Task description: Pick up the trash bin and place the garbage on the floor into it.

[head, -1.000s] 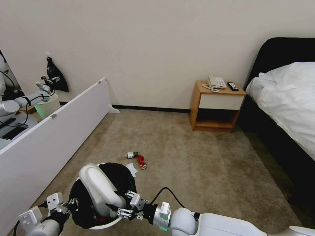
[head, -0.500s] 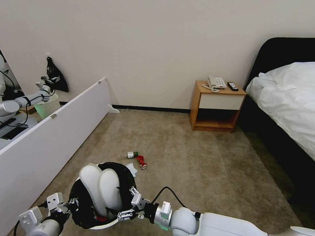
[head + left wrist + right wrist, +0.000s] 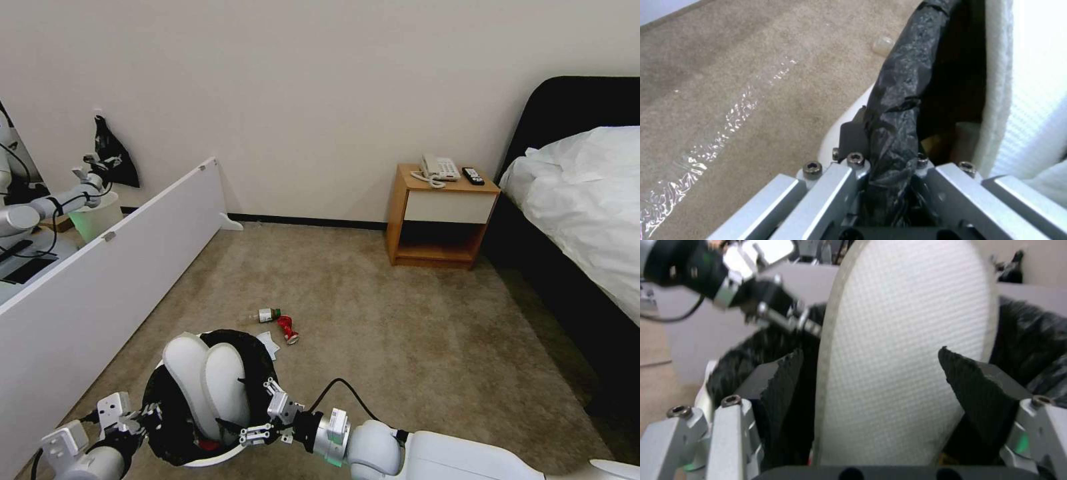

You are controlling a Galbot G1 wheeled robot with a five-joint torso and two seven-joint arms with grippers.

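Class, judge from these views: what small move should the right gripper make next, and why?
Probably lift clear of the trash bin: the right gripper is open, both slippers stand inside, while the bottle, can and paper remain on the carpet.

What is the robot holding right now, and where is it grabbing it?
The left gripper pinches the trash bin by its bag-covered rim. The right gripper is open, holding nothing.

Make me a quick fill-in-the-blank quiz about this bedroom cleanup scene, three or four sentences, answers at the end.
1. Two white slippers stand in the trash bin, lined with a ____ bag.
2. The left gripper is clamped on the bin's ____.
3. The right gripper, beside the slippers, has its fingers ____.
4. A bottle and a crushed red can lie on the ____.

Answers: black; rim; open; carpet
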